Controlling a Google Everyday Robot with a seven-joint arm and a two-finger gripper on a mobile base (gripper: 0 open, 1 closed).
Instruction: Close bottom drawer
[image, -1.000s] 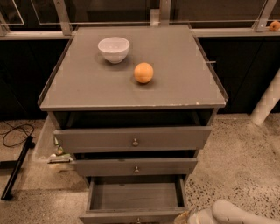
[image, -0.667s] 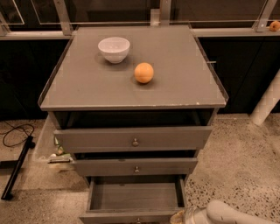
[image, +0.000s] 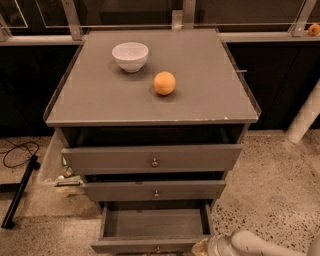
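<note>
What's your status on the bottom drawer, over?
Gripper at lower right, by the bottom drawer front's right end. Drawer open, pulled well out. Nothing seen in its path.

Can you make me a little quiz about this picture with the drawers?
1. True or false: the bottom drawer is shut.
2. What lies near the bowl on the cabinet top? A) an orange B) a cup C) a spoon
3. Fill in: in the picture, the tool is low down by the bottom drawer's front ____ corner.

Key: 1. False, it is pulled out. 2. A. 3. right.
</note>
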